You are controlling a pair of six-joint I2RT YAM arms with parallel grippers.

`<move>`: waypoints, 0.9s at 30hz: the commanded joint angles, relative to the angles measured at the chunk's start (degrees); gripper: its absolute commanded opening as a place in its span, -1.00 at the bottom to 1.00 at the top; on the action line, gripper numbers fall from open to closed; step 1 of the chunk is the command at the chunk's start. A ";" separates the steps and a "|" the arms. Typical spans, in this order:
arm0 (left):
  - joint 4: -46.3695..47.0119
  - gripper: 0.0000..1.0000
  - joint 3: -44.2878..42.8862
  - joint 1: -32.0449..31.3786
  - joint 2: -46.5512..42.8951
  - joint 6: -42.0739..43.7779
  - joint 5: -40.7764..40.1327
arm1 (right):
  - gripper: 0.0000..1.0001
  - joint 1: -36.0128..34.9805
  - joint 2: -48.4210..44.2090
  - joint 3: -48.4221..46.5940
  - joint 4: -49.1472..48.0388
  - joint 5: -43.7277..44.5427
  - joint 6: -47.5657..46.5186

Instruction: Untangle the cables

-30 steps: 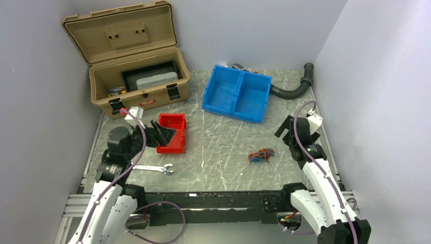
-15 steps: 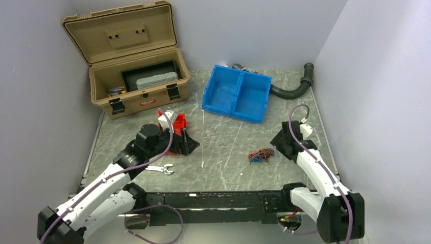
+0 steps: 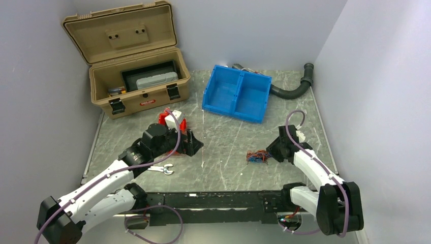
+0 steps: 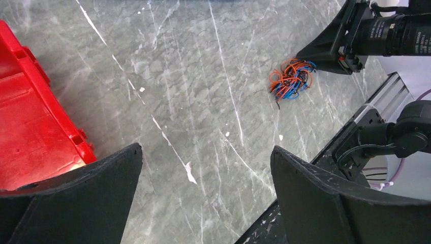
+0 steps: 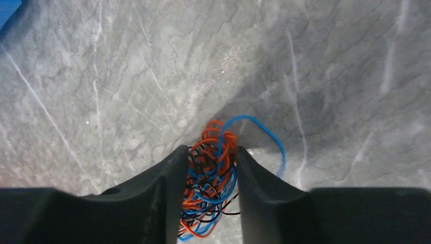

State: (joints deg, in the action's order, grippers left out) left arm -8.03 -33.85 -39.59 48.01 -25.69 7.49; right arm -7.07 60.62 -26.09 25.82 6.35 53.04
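The cables (image 3: pixel 257 155) are a small tangled bunch of thin orange-red, blue and black wires lying on the grey marble-look table right of centre. My right gripper (image 3: pixel 269 152) is down at the bunch's right side. In the right wrist view its two black fingers press the cables (image 5: pixel 211 173) from both sides, with the right gripper (image 5: pixel 209 150) still closing on them and one blue loop sticking out to the right. My left gripper (image 3: pixel 195 144) hovers open near the table's middle, well left of the bunch. The left wrist view shows the left gripper (image 4: pixel 206 150) with bare table between its fingers and the cables (image 4: pixel 290 80) far ahead.
An open tan toolbox (image 3: pixel 137 81) stands at the back left and a blue two-part bin (image 3: pixel 237 94) at the back middle. A red bin (image 4: pixel 30 132) sits under my left arm. A wrench (image 3: pixel 160 169) lies near the front left. A black ribbed hose (image 3: pixel 292 89) runs along the back right.
My right gripper dropped to the bunch and began closing on it from wide open, nudging it slightly left. My left arm swung forward and right over the red bin, jaws still wide.
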 commanded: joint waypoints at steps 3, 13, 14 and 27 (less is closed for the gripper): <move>1.30 0.98 -1.65 -0.46 -0.11 2.19 -2.21 | -0.68 -2.35 -0.61 1.50 -7.08 -4.79 2.65; 2.93 0.98 -2.37 -0.48 -0.10 0.62 -2.39 | -1.00 -22.16 5.00 -7.83 -16.81 -3.01 0.89; 2.57 0.98 -2.51 -0.48 0.07 0.69 -2.48 | -1.00 -23.40 5.18 -8.64 -20.51 -4.48 -0.51; 0.44 0.98 -3.17 -0.48 -1.12 0.54 -4.84 | 0.94 -28.55 2.98 -12.84 -31.20 -11.49 -4.82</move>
State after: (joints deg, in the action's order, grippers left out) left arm -8.23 -34.00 -39.79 47.83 -24.93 4.23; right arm -36.42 65.76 -36.60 -8.12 -7.46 49.15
